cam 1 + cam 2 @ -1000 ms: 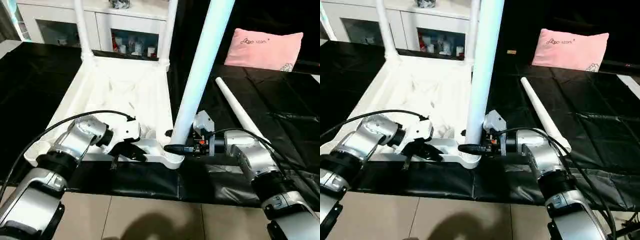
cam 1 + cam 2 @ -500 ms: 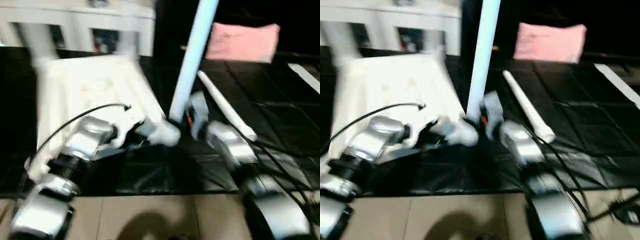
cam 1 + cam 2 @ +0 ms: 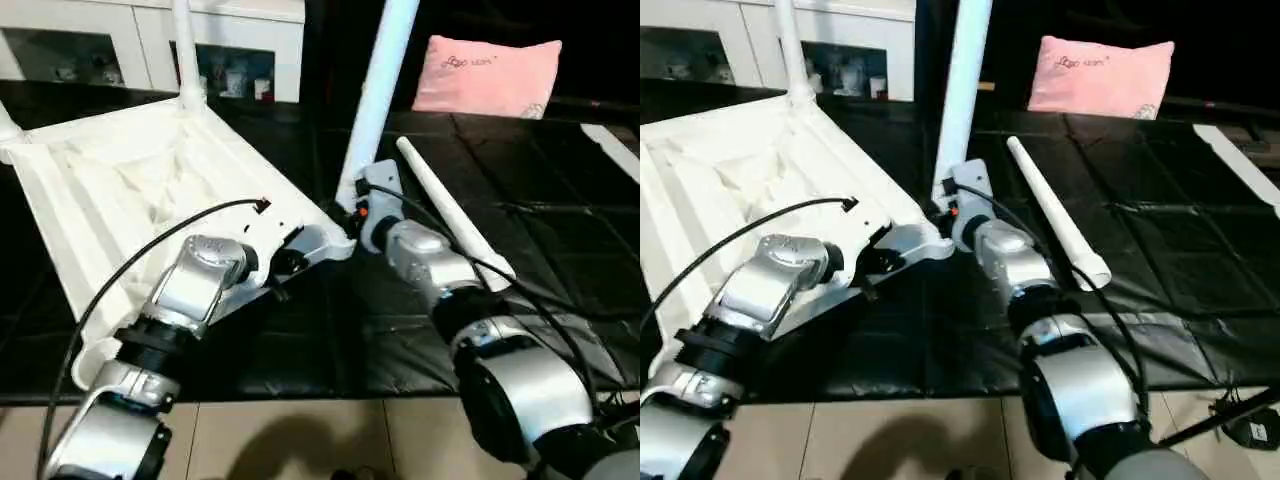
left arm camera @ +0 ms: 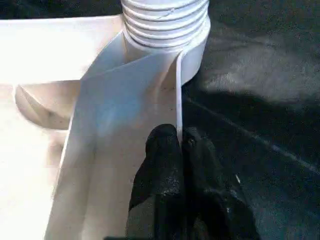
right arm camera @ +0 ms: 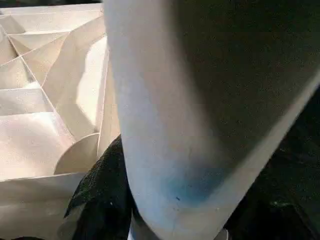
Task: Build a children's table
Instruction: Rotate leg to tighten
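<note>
The white children's table top (image 3: 120,190) lies upside down on the black mat, ribbed underside up and set askew. My left gripper (image 3: 285,268) is shut on its thin rim (image 4: 177,100), just short of the ribbed corner socket (image 4: 165,20). An upright tube leg (image 3: 378,90) stands in that near right socket. My right gripper (image 3: 352,215) is shut around the leg's base, with one black finger (image 5: 97,200) beside the tube (image 5: 165,125). Another leg (image 3: 186,55) stands in a far corner. A loose leg (image 3: 450,215) lies on the mat to the right.
A pink pillow (image 3: 488,75) rests at the back right and a white cabinet with glass doors (image 3: 150,30) stands behind the table. The black mat (image 3: 560,230) ends near me at a tiled floor (image 3: 300,440). A black cable (image 3: 120,270) loops over my left forearm.
The view has shifted. Against the mat, the table top has swung round: its near right corner, with the upright leg and both grippers, moved away from me.
</note>
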Controlling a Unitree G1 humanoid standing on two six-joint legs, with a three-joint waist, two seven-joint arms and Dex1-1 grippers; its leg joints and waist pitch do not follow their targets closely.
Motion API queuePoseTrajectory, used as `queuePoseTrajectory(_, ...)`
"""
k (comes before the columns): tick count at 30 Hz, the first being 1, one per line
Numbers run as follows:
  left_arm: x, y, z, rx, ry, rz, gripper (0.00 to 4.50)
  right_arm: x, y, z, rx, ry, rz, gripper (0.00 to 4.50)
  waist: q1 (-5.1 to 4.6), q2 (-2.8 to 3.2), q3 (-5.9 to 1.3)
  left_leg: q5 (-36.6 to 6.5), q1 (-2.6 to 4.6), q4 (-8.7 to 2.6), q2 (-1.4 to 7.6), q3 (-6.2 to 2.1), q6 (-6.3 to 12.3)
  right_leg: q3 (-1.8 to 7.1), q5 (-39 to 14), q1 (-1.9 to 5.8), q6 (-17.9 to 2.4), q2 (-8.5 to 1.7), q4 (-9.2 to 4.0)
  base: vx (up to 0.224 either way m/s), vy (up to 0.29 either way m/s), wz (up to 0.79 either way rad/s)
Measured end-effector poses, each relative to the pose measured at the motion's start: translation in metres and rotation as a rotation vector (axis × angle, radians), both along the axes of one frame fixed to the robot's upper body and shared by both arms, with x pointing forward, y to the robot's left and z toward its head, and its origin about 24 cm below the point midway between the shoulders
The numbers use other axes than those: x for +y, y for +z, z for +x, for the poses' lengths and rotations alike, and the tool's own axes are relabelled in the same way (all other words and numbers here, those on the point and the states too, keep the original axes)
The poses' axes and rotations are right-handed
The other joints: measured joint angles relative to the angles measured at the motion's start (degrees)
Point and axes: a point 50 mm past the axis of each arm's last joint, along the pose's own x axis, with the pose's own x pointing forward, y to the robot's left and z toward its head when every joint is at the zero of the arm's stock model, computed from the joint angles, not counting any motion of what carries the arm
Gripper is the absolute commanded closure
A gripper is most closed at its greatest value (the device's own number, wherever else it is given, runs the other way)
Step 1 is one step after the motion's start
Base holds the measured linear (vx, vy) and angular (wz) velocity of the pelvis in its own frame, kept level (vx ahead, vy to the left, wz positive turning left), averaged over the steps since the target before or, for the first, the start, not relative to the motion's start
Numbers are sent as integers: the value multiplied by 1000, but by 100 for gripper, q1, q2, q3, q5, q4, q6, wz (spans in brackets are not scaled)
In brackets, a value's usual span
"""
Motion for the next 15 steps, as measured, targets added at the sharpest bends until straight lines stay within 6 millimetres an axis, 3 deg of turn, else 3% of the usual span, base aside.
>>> queuePoseTrajectory(15,-1,-3,3,-5,0,21,450,-2,-3,0,-1,-15,-19,257,37,21,-15,1,9,5,-4,0,-1,2,7,14,-2,-4,2,0,0,0)
